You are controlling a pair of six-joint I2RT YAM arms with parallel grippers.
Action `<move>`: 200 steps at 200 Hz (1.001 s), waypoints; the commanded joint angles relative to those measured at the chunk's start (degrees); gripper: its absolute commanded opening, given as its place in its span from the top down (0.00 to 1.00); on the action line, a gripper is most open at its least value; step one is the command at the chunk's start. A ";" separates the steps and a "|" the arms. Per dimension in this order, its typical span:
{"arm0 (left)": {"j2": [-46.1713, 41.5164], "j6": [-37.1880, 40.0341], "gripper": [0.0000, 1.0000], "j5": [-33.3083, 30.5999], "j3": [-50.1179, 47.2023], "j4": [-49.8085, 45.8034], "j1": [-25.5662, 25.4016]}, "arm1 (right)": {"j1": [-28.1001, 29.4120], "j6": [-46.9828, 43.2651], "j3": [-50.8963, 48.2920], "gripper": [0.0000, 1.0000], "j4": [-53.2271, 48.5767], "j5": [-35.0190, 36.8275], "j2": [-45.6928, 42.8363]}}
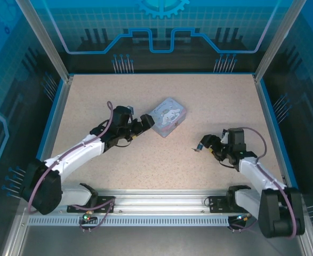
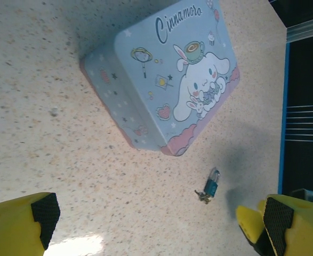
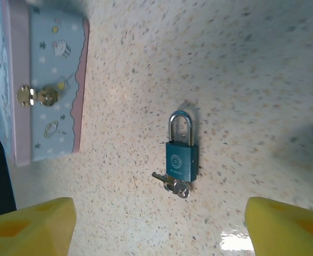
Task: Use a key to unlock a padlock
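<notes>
The padlock (image 3: 182,160) has a teal body with a smooth satin coat and a bright polished-metal shackle; the keys (image 3: 173,185) at its base are silvery metal. The tin (image 2: 167,74) looks like smooth printed sheet metal — faintly glossy — with 2 brass-coloured fittings (image 3: 48,96). The table (image 1: 209,106) is speckled, slightly glossy and fine-grained. The left gripper (image 2: 161,216) has jaws of smooth yellow plastic with black, finely textured pads (image 2: 45,213).

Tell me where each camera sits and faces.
Top external: above and behind the bases, looking down on the table; both arms, left gripper and right gripper show.
Left wrist: on the left arm, facing down at tin and padlock; own fingers at bottom corners.
Right wrist: on the right arm, over the padlock; own fingers at bottom corners.
Both wrist views share padlock and tin.
</notes>
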 commanded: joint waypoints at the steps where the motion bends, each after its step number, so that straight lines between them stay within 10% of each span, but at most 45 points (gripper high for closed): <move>1: -2.92 4.25 0.01 -4.68 1.52 -6.12 1.23 | -2.20 -3.91 4.00 0.01 -10.15 0.09 -3.72; 62: -7.74 14.38 0.01 -19.33 4.37 -9.80 3.38 | -2.68 -10.87 18.63 0.00 -18.22 8.58 -0.62; 132: -12.66 34.36 0.01 -41.38 -5.29 11.30 3.42 | 1.19 -10.05 21.75 0.00 -8.34 34.86 3.91; 200: -6.18 46.93 0.01 -42.93 -15.01 26.92 12.29 | 8.44 -23.63 17.22 0.00 4.97 57.89 12.35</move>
